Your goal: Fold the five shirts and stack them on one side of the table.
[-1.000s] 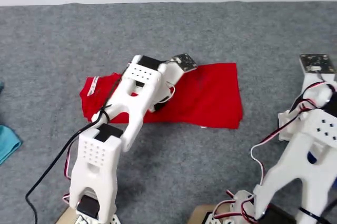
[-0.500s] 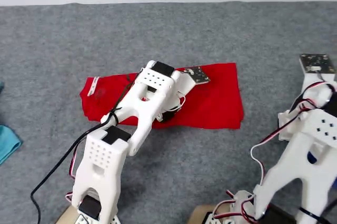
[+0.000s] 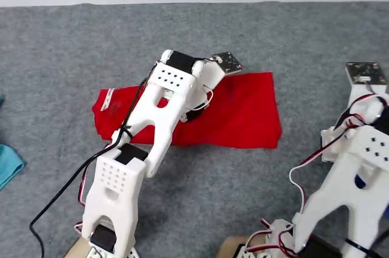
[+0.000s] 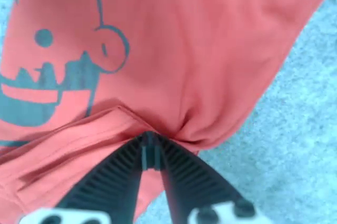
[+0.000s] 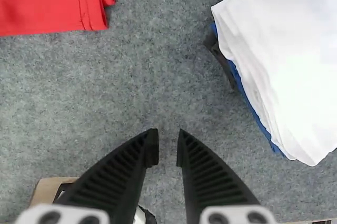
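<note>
The left end effector [image 4: 150,151] clamps a fold of the red shirt [image 3: 243,112] at frame centre, apparently to draw it over; the right end effector [image 5: 167,147], barely parted and empty, hangs near the folded stack [image 5: 284,60].

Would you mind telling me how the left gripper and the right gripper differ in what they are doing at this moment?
The left gripper is shut, pinching a fold of the red shirt; the right gripper is slightly parted and holds nothing. The left gripper sits over red cloth, while the right gripper is above bare grey table, between the red shirt's edge and a white-topped stack of folded shirts. Both have black ribbed fingers.
</note>
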`<state>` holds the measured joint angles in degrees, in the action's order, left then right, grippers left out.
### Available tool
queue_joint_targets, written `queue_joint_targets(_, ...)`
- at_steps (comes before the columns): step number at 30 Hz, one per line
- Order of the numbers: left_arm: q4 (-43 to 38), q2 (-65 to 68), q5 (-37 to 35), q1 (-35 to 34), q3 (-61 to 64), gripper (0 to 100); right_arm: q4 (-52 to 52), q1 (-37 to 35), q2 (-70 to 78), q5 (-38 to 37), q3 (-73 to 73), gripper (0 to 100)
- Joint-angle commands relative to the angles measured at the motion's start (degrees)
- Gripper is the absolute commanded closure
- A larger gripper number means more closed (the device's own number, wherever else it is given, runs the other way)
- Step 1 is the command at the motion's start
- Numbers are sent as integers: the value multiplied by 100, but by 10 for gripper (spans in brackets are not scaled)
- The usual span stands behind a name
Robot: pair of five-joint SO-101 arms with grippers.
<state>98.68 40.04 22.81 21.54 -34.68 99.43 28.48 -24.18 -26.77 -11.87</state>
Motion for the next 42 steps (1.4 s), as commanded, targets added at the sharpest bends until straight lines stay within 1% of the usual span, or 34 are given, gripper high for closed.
queue_joint_targets(1, 176, -352, -123, -44, -233, 998, 57, -40, -251, -44, 70, 926)
queue_joint_targets(6, 167, -1178, -967, -264, -242, 998, 84, -48, -251, -9, 70, 926)
queue_joint_targets(9, 176, -1767, -1635, -695, -145, 998, 268, -48, -259, 0, 79, 926)
queue_joint_targets(10, 176, -1996, -1697, -879, -84, 998, 295, -48, -259, 18, 70, 926)
queue_joint_targets(13, 176, -2804, -1714, -1257, 391, 998, 295, -48, -259, 378, 70, 926)
queue_joint_targets(16, 176, -3754, -1820, -1336, 1209, 998, 259, -268, -259, 712, 79, 927)
queue_joint_targets(18, 176, -4378, -1829, -1415, 1771, 998, 251, -611, -251, 853, 79, 927)
queue_joint_targets(20, 176, -4993, -1829, -1644, 2246, 997, 145, -1077, -224, 1011, 79, 927)
queue_joint_targets(25, 167, -6163, -1793, -2479, 3108, 996, -760, -1930, 4, 1468, -53, 927)
queue_joint_targets(30, 167, -6629, -1785, -3385, 3688, 996, -1534, -2369, 919, 1503, -44, 923)
queue_joint_targets(32, 167, -6752, -1785, -3710, 3749, 996, -1851, -2404, 1349, 1503, -35, 920)
queue_joint_targets(34, 167, -6892, -1776, -3974, 3749, 996, -2176, -2387, 1727, 1503, -35, 891)
queue_joint_targets(37, 167, -7077, -1767, -4167, 3749, 996, -2448, -2396, 2149, 1512, 18, 815)
queue_joint_targets(39, 167, -7165, -1688, -4255, 3758, 996, -2554, -2413, 2396, 1635, 176, 802)
queue_joint_targets(42, 167, -7235, -1336, -4413, 3767, 996, -2721, -2413, 2835, 1688, 510, 801)
